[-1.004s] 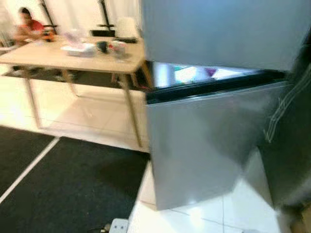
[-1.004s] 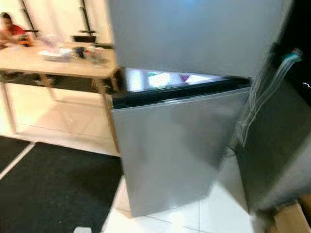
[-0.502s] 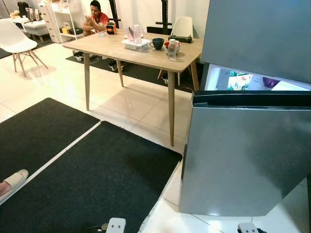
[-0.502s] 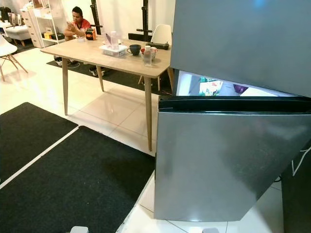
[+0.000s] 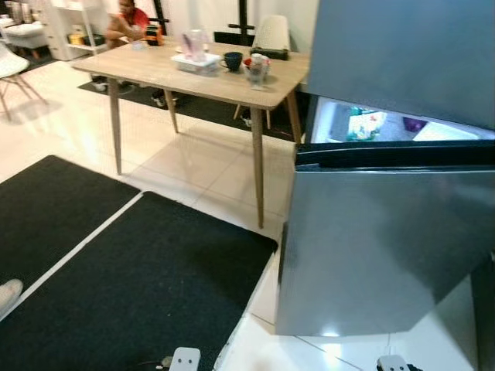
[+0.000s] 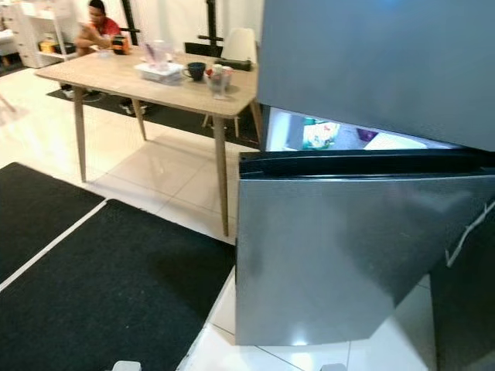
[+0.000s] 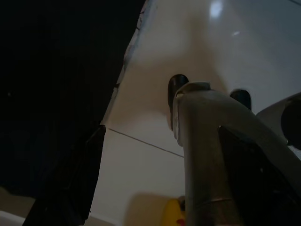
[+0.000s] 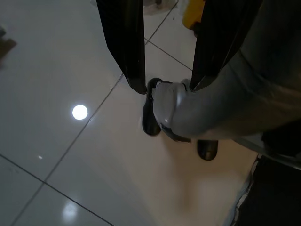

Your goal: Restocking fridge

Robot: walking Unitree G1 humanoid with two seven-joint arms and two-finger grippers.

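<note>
Two doors front the silver fridge (image 5: 387, 239): the lower one hangs ajar, showing a lit shelf with items behind it. Black mats (image 5: 147, 286) cover the tile before it, and a wooden table (image 5: 193, 73) with a cup and a seated person stands beyond. Both grippers hang idle over the floor, right gripper (image 8: 164, 84) parted and empty, left gripper (image 7: 155, 179) gaping, holding nothing.

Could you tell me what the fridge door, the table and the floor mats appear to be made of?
The fridge door looks like brushed grey metal or a metal-look coating: it has a dull sheen with soft reflections. The table appears to be light wood or wood laminate, with visible pale grain. The floor mats look like black matte rubber or foam, showing no shine.
</note>
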